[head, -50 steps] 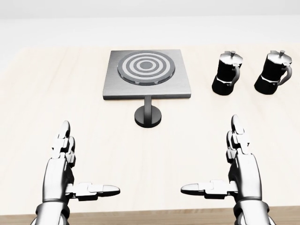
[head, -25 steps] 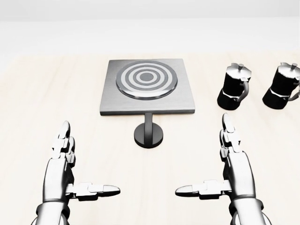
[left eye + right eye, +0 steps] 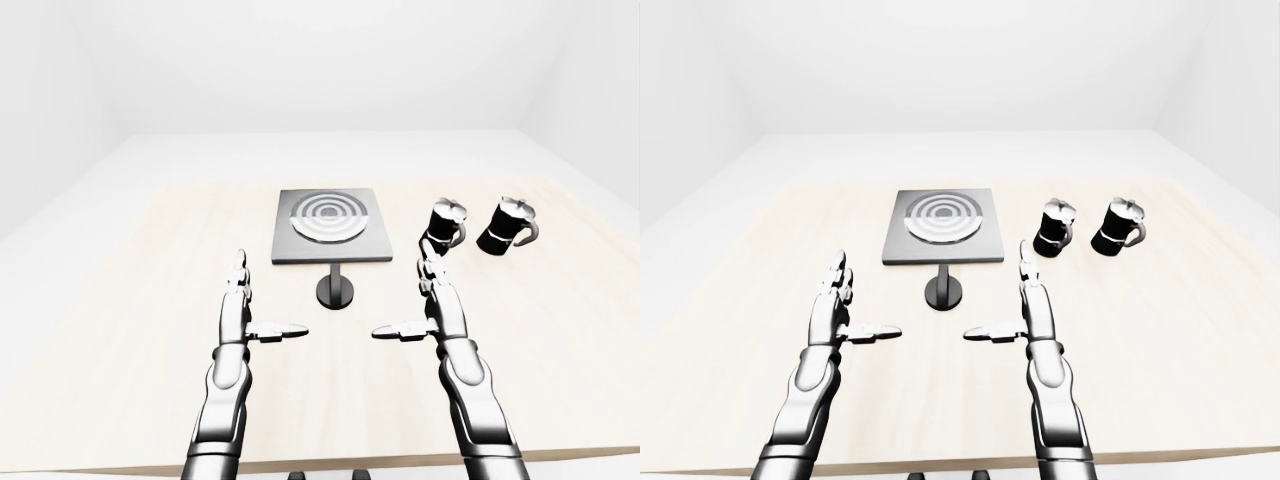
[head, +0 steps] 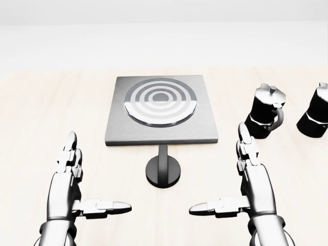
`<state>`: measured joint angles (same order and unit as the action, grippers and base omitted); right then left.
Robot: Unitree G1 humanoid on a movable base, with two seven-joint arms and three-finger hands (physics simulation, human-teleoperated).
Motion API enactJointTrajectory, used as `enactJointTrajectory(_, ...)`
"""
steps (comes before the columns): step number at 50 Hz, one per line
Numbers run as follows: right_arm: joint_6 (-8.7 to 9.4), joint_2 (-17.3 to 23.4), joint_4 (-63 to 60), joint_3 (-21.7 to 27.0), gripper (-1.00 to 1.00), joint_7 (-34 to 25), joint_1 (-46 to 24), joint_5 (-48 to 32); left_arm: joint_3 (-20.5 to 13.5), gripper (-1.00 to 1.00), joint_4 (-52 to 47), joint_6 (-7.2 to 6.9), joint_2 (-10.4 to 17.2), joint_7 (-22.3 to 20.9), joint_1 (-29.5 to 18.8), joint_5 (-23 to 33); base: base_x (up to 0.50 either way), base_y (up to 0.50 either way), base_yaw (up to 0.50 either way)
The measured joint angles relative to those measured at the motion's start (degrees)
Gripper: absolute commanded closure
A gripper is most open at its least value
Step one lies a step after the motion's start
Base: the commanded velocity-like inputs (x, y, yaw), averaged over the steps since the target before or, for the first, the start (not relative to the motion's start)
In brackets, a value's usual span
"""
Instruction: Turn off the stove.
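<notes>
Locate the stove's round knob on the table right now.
In the head view the knob sits centre, just below the stove plate, between the open left robot hand and right robot hand.

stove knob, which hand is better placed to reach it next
Probably the right hand, narrowly. In the head view the stove knob sits between both open hands, but the right hand's fingers reach higher, level with it, while the left hand hangs lower and farther to the side.
</notes>
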<state>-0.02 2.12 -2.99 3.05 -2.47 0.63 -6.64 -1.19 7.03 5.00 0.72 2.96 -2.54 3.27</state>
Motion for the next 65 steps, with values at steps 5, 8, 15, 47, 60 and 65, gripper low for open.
enactJointTrajectory(5, -0.09, 0.02, 0.14, 0.00, -1.00, -0.12, -0.02, 0.13, 0.00, -1.00, -0.15, 0.00, -0.01, -0.02, 0.13, -0.04, 0.36, 0.00, 0.00)
enactJointTrajectory(8, -0.19, 0.02, 0.22, 0.06, -1.00, -0.15, -0.01, 0.31, -0.02, -1.00, -0.24, 0.00, -0.01, -0.02, 0.16, -0.09, 0.13, 0.00, 0.00)
enactJointTrajectory(15, -0.52, 0.03, 0.52, 0.15, -1.00, -0.35, -0.07, 0.92, -0.22, -1.00, 0.00, 0.00, -0.07, 0.33, 0.15, -0.36, 0.00, 0.00, 0.00)
enactJointTrajectory(47, -2.00, -0.04, 0.41, 0.20, -1.00, -1.15, 0.37, 2.54, -17.63, -1.00, 6.23, -10.00, 22.84, 17.75, -31.67, -29.90, 0.00, 0.00, 0.00)
enactJointTrajectory(60, -2.29, -0.03, 0.27, 0.24, -1.00, -1.17, 0.51, 2.55, -18.33, -1.00, 36.84, -2.89, 34.48, 20.23, -50.48, -32.77, 0.00, 0.00, 0.00)
enactJointTrajectory(65, -2.38, -0.02, 0.19, 0.23, -1.00, -1.12, 0.56, 2.42, -18.48, -1.00, 46.95, 0.00, 38.21, 21.51, -56.00, -33.18, 0.00, 0.00, 0.00)
